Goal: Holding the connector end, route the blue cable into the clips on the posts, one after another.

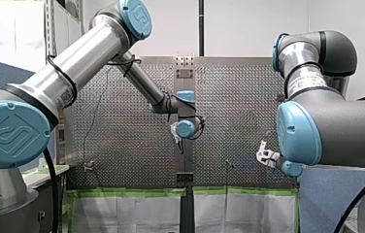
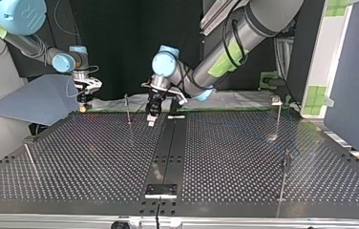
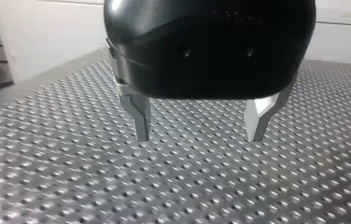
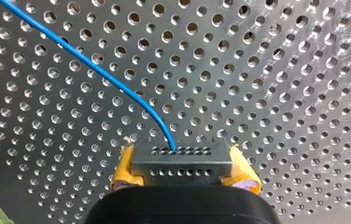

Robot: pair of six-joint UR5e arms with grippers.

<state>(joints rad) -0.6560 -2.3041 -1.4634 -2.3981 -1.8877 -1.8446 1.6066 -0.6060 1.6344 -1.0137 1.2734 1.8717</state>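
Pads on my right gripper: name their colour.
Yellow pads, clamped on the grey connector; clearest in the right wrist view.

A plain white wall (image 1: 253,29) fills the front view's upper right. Bright green tape (image 1: 122,192) edges white sheeting (image 1: 122,213) at bottom centre. A dark blue partition panel (image 2: 356,81) stands at the top view's right.

1. My L gripper (image 3: 199,136): metal fingers (image 3: 141,116) spread apart, tips pointing down.
2. My R gripper (image 4: 183,176): yellow pads (image 4: 123,171) pinched on connector (image 4: 181,161) from both sides.
3. Top view: both wrists vertical, grippers well apart.
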